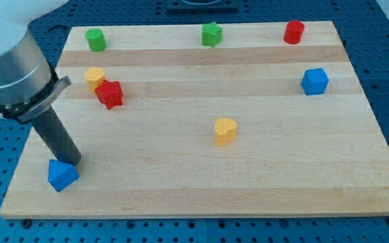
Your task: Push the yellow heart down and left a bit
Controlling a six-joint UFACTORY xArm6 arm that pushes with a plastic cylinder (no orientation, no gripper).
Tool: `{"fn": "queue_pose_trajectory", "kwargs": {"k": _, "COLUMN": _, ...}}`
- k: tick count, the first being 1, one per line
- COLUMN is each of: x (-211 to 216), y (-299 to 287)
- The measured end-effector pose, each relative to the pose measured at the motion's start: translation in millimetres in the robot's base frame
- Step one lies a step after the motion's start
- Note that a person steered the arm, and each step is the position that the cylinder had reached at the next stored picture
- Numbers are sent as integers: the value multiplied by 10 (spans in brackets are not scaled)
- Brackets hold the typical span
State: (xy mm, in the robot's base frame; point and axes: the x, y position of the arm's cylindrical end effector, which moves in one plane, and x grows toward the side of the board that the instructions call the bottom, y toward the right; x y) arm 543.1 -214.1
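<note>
My tip point(73, 163) sits at view's bottom left, touching blue block point(62, 175); holds nothing, no jaws to open. Yellow heart point(225, 130) well apart, mid-board.

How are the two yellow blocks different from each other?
The yellow heart stands alone mid-board; the other yellow block sits near the view's left edge, touching the red star. The heart shows a notched top; the other looks rounded, its shape unclear. Both are yellow and well clear of my tip.

Bare board around yellow heart point(225, 130); red star point(110, 94) far left
</note>
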Motion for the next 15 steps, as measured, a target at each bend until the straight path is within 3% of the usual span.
{"fn": "queue_pose_trajectory", "kwargs": {"k": 3, "x": -89, "y": 161}}
{"fn": "queue_pose_trajectory", "kwargs": {"k": 6, "x": -750, "y": 1389}}
{"fn": "queue_pose_trajectory", "kwargs": {"k": 8, "x": -624, "y": 2172}}
{"fn": "queue_pose_trajectory", "kwargs": {"k": 9, "x": -408, "y": 2254}}
{"fn": "queue_pose_trajectory", "kwargs": {"k": 11, "x": -773, "y": 2293}}
{"fn": "queue_pose_trajectory", "kwargs": {"k": 12, "x": -892, "y": 2655}}
{"fn": "queue_pose_trajectory", "kwargs": {"k": 13, "x": -792, "y": 3022}}
{"fn": "queue_pose_trajectory", "kwargs": {"k": 15, "x": -270, "y": 2932}}
